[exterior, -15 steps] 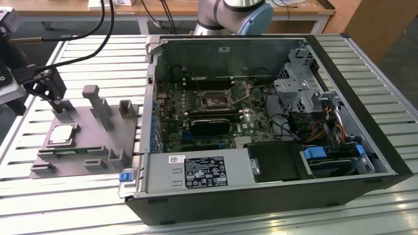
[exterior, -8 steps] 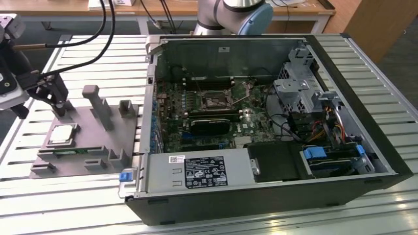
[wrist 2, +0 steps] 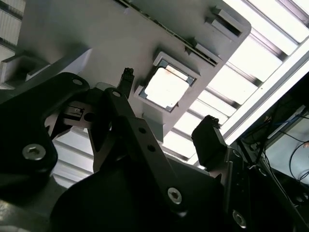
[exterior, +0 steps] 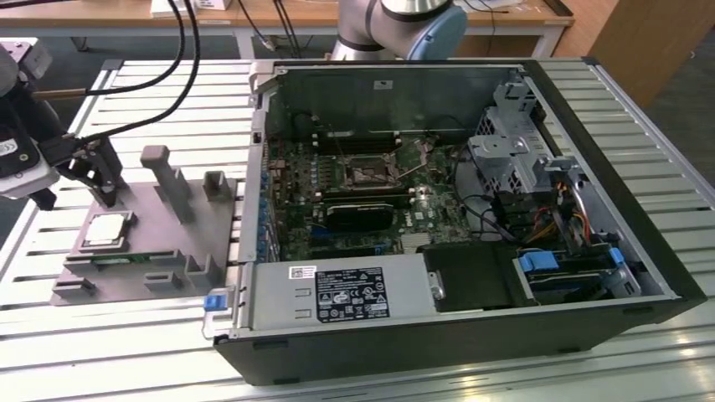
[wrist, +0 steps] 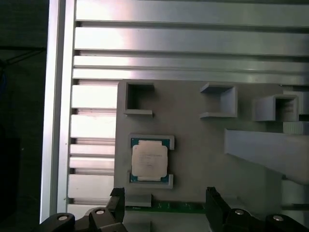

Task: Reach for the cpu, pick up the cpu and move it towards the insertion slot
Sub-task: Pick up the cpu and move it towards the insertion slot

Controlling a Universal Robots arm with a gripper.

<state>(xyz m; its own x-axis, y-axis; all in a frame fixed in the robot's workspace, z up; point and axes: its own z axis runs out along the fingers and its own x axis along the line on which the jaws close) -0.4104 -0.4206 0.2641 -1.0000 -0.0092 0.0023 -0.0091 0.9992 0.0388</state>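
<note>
The cpu, a flat square chip with a silvery top, lies in a shallow seat on the grey fixture plate at the exterior view's left. My gripper hangs above and just beyond it, open, with nothing between its black fingers. Both wrist views show the cpu lying untouched in its seat. In both, the gripper has its two fingertips spread wider than the chip. The insertion slot, a dark square socket in a metal frame, sits on the motherboard inside the open computer case.
Upright grey posts rise from the fixture plate close to the gripper. A green memory stick lies in the plate beside the cpu. A black heatsink block sits below the socket, and case walls, drive cages and cables surround the motherboard.
</note>
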